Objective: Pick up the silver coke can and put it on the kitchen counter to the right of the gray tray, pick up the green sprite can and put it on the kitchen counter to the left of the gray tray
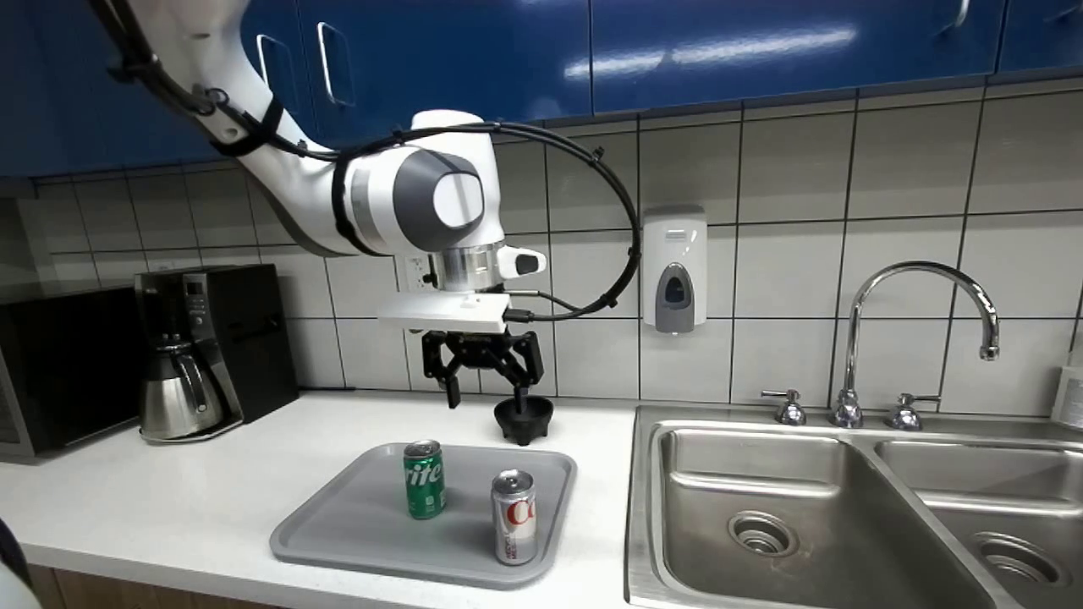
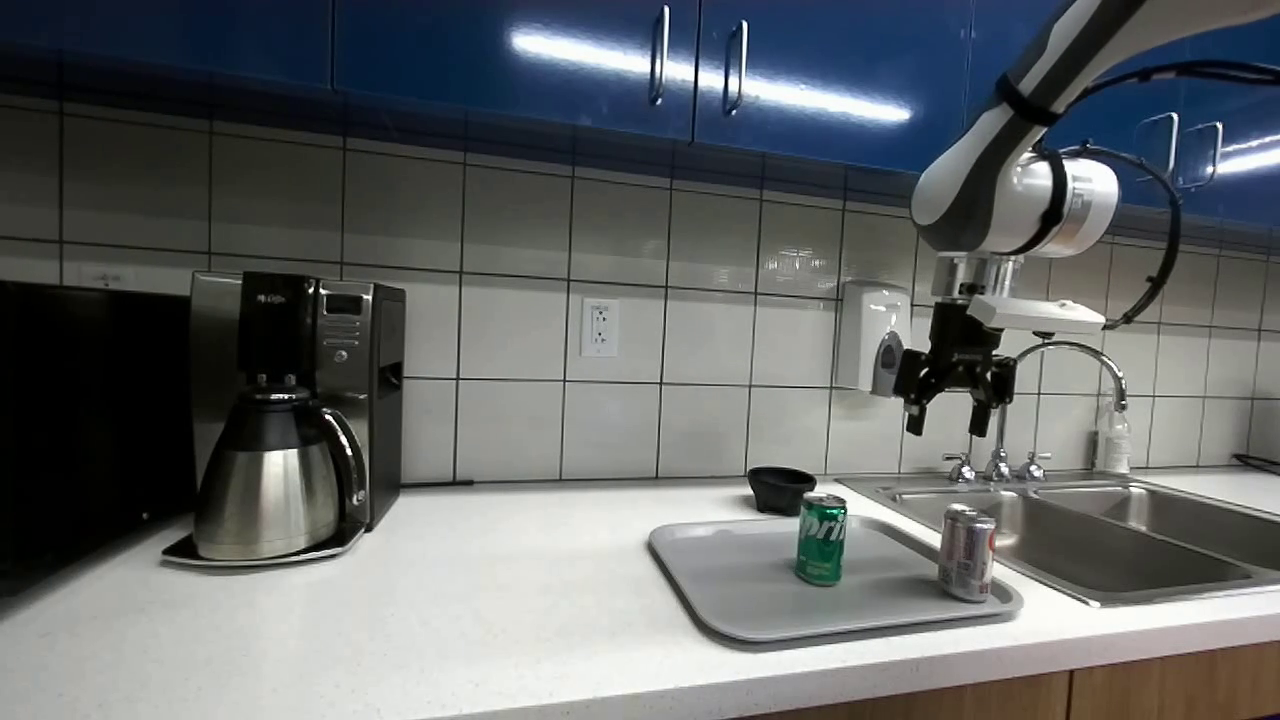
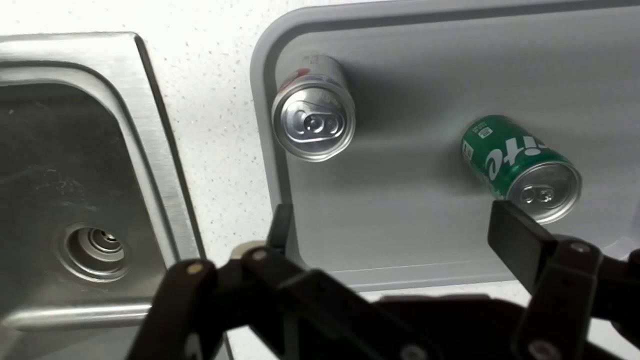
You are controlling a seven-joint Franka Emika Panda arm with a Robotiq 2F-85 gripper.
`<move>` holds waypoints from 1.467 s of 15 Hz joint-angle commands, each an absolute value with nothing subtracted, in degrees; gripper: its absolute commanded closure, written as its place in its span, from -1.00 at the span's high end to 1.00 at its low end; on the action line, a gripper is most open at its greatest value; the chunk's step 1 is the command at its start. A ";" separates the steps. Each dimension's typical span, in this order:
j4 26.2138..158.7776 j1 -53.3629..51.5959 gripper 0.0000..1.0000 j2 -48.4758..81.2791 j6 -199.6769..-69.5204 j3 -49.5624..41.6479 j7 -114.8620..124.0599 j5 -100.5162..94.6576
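Observation:
The silver coke can stands upright on the gray tray, near its front right corner in an exterior view. It also shows in an exterior view and at the upper left in the wrist view. The green sprite can stands upright nearer the tray's middle; it shows in an exterior view and at the right in the wrist view. My gripper is open and empty, fingers pointing down, well above the tray's back part. The white kitchen counter lies under and around the tray.
A small black bowl stands behind the tray by the wall. The steel double sink with its faucet is right of the tray, past a narrow counter strip. A coffee maker stands at the left. A soap dispenser hangs on the wall.

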State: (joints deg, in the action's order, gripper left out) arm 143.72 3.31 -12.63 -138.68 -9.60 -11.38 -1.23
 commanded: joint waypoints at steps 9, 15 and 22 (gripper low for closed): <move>143.94 6.60 1.00 -6.08 -142.75 -8.95 -6.37 -4.99; 143.45 6.81 1.00 -2.08 -144.34 -9.10 -5.06 -5.46; 142.82 6.80 1.00 2.92 -147.28 -9.12 -5.08 -5.05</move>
State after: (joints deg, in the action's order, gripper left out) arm 143.83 6.01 0.74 -145.83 -9.68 -6.73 -3.99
